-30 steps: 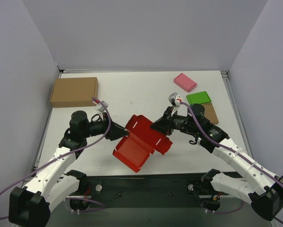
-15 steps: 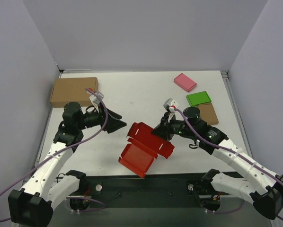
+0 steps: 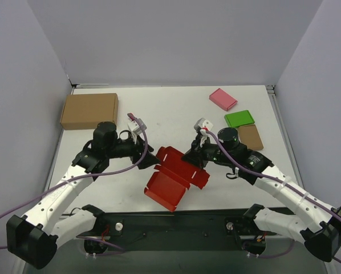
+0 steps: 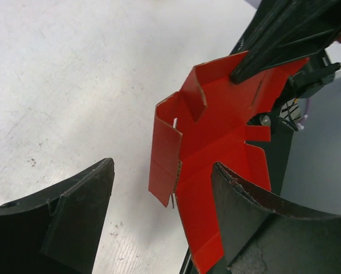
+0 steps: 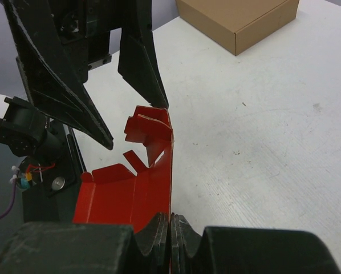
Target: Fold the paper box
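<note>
Right pincer [image 5: 170, 224] pinching the paper box [image 3: 176, 174]; left pincer [image 4: 162, 171] spread at a flap.
Box lies half unfolded, right of the brown carton [image 3: 89, 110] and nearer the arm bases, held above the worktop [image 3: 170, 108]. Right fingers are pressed together on one upright wall edge, presumably as an anchor. Left jaws stand apart on the carton-side flap, likely to fold it.

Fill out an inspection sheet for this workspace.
Surface: white table, lightly scuffed.
Job's things: red paper box, unfolded, flaps up, near the front edge.
Clutter: brown carton far left; pink box, green box and brown flat piece far right.
Grippers: right gripper shut on the paper box's edge; left gripper open, a flap between its fingers.
Cables: purple cable looped along each arm.
Surroundings: plain grey walls on three sides.
</note>
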You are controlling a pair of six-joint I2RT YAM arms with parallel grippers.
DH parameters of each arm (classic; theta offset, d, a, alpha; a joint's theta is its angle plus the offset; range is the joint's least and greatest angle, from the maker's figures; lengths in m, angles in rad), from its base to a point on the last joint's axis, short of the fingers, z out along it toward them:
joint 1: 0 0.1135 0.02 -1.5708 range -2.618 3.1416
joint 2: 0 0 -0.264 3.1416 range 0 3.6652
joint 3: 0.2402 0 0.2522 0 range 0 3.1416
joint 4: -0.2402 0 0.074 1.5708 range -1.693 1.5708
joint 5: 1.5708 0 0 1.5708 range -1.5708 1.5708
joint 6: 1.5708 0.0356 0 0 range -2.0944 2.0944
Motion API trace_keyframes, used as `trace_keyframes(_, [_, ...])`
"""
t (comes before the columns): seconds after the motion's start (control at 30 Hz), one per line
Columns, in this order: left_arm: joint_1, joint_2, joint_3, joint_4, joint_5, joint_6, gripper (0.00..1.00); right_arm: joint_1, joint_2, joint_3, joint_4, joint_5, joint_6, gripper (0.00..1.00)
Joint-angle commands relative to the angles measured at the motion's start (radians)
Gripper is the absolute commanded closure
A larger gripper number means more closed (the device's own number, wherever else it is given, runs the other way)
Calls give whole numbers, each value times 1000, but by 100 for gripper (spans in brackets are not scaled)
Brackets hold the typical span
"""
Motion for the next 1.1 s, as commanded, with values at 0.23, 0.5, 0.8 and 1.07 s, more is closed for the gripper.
trace_keyframes(0.23, [-63,91,68,-33,-134,75,60,33,39,61,-17,60,-64,100])
trace_keyframes(0.5, [-80,131,48,-5,-163,38,99,143,85,27,-3,327,-142,100])
trace_keyframes(0.8, [-87,202,44,-6,-237,-16,100,329,116,-129,228,795,-231,100])
trace_keyframes(1.07, [-87,266,54,-42,-278,-14,100,485,263,-211,416,1099,-394,100])
